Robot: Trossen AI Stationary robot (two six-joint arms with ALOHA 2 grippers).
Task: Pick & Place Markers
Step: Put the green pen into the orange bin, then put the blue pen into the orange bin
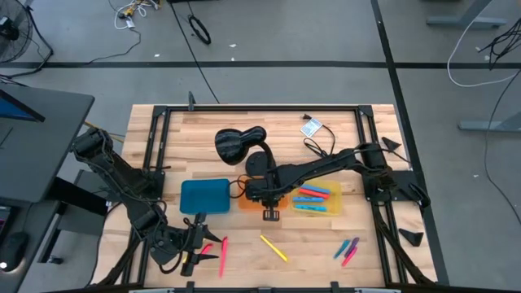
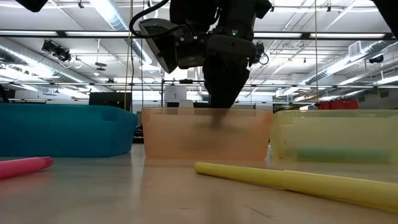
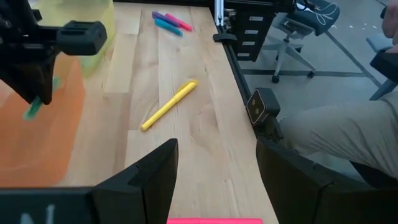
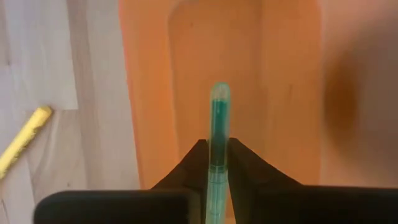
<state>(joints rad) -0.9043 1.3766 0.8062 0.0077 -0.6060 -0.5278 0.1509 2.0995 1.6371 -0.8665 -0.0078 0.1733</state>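
Note:
My right gripper [image 4: 217, 146] reaches down into the orange tray [image 1: 242, 201] at the table's middle, shut on a green marker [image 4: 218, 118]. The blue tray [image 1: 203, 196] stands to the left of the orange one. The yellow tray [image 1: 319, 200] stands to its right and holds several markers. A yellow marker [image 1: 274, 248] lies flat on the wood in front of the trays, and a few more markers [image 1: 346, 250] lie at the near right. My left gripper [image 1: 198, 244] waits open at the near left, with pink markers [image 1: 221, 254] lying just beside it. My right gripper pinches the green marker's shaft [image 4: 216, 163] between its two fingers, which come from above and point steeply down. The marker lies across the fingers, and its rounded end [image 4: 219, 93] sticks out beside the fingertips into the orange tray. Whether that end touches the tray floor I cannot tell.
A black rounded device [image 1: 240, 143] stands behind the trays at the far middle. A black frame [image 1: 163, 138] runs around the tabletop. A seated person's legs [image 3: 348, 130] and an office chair [image 3: 298, 25] are beside the table's edge. Bare wood lies around the yellow marker [image 3: 169, 104].

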